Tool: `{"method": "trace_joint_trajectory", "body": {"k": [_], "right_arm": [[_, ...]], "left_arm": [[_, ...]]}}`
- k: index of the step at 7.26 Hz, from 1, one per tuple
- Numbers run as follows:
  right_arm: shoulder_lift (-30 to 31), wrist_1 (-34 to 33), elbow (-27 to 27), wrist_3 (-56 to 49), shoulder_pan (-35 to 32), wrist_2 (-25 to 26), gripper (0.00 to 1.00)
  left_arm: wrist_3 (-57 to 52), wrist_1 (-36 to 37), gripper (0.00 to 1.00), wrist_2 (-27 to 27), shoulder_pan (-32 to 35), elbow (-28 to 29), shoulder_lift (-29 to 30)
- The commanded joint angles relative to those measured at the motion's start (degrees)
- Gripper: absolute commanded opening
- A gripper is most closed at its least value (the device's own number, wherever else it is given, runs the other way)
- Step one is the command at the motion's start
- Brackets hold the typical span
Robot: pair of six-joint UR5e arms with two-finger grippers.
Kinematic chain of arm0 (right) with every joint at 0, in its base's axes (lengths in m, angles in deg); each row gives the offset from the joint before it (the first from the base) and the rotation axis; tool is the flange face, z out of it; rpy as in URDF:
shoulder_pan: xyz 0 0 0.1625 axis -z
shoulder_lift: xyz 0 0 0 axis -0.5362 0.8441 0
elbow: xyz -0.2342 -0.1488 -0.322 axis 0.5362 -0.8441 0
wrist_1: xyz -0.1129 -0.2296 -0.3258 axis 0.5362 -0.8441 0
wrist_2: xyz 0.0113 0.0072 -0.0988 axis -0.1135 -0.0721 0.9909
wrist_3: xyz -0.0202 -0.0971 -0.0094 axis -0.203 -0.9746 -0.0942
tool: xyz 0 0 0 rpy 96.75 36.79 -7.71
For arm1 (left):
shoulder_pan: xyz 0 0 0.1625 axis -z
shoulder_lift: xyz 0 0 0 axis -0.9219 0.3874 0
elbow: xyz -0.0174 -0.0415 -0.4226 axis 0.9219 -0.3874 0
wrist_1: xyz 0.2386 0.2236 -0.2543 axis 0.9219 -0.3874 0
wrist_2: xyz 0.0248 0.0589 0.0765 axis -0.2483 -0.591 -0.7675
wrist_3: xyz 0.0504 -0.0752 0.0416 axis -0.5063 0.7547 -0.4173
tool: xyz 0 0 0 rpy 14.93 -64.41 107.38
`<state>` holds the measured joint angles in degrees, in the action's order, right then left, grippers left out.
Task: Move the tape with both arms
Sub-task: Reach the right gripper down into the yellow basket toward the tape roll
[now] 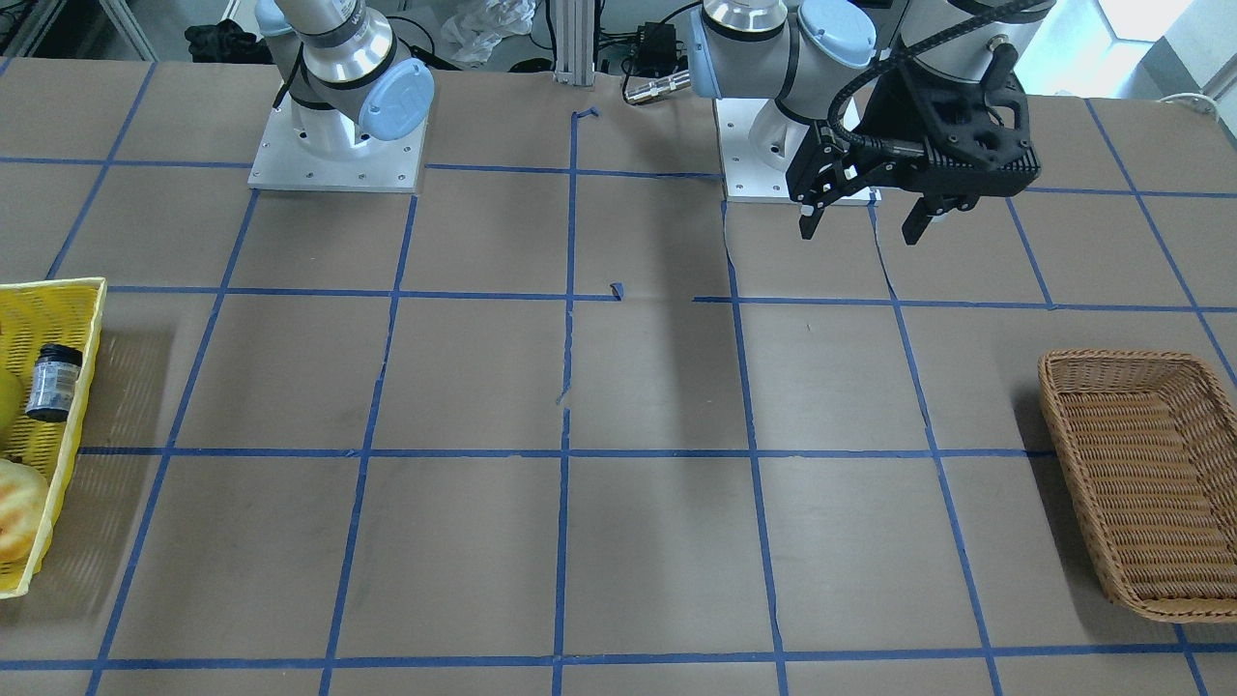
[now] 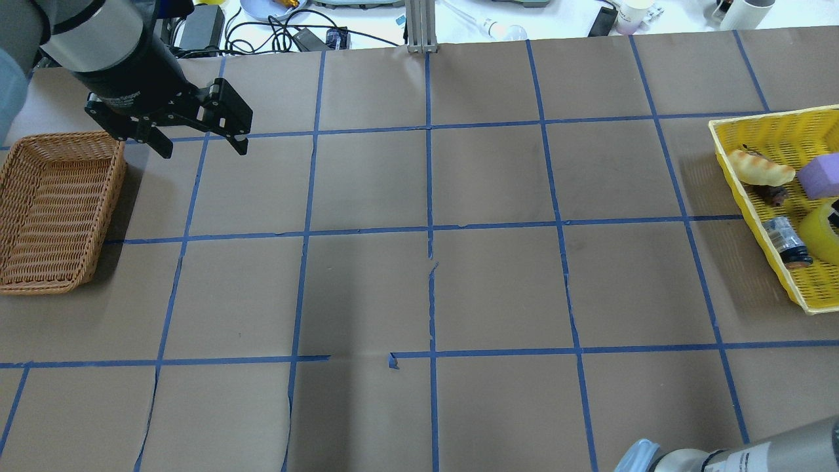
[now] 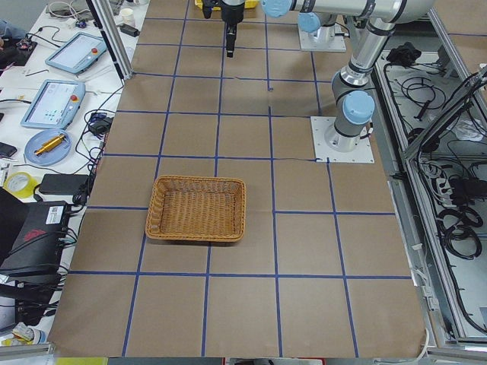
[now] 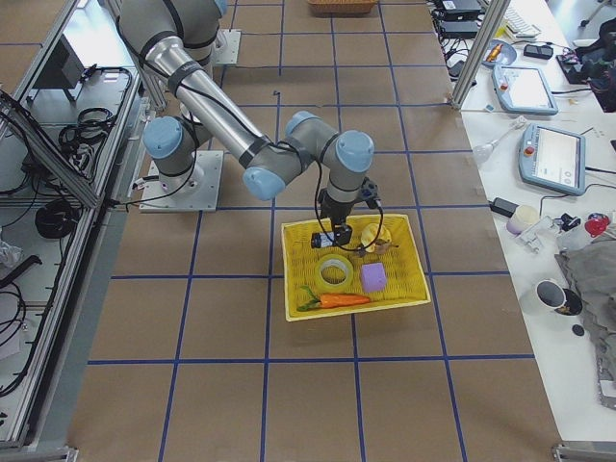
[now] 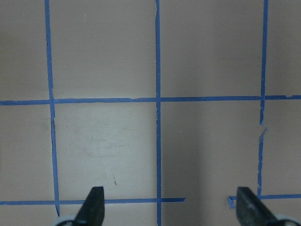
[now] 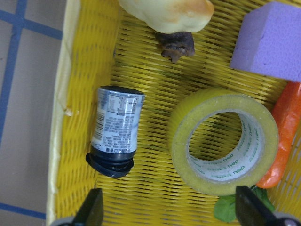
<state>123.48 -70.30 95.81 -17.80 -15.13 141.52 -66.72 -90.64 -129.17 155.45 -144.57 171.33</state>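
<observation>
The right gripper (image 6: 170, 209), jaws spread wide, hangs over a crowded yellow basket (image 6: 61, 94). The tape (image 6: 181, 141) lies flat there, with a narrow gap to a dark-capped jar (image 6: 115, 125) on one side and a carrot (image 6: 282, 127) just beside the other. A purple block (image 6: 273, 42) and a bread roll (image 6: 164, 12) lie near. The left gripper (image 2: 200, 141), also spread, hangs over bare worktop (image 2: 485, 275) just beside a wicker basket (image 2: 119, 177).

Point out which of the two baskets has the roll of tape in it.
The yellow plastic basket, below the right end effector: the tape lies in it beside a small bottle. The brown wicker basket has no tape.
</observation>
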Motion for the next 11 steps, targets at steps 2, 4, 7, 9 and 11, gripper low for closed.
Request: {"method": "trace_joint_trajectory", "body": {"k": [2,4,7,9,11], "right_arm": [[-4.4,-6.6,2.9,-0.1,3.9,-0.6,1.00],[-6.5,-8.3,2.9,0.0,4.0,-0.2,1.00],[-8.4,-9.5,2.9,0.0,4.0,-0.4,1.00],[-8.0,-9.3,3.1,0.0,4.0,-0.1,0.86],[-7.3,-9.2,2.6,0.8,4.0,0.0,0.92]], "left_arm": [[0.0,0.0,1.00,0.0,0.0,0.1,0.0],[0.0,0.0,1.00,0.0,0.0,-0.1,0.0],[0.0,0.2,1.00,0.0,0.0,-0.1,0.0],[0.0,0.2,1.00,0.0,0.0,-0.1,0.0],[0.0,0.2,1.00,0.0,0.0,-0.1,-0.1]]}}
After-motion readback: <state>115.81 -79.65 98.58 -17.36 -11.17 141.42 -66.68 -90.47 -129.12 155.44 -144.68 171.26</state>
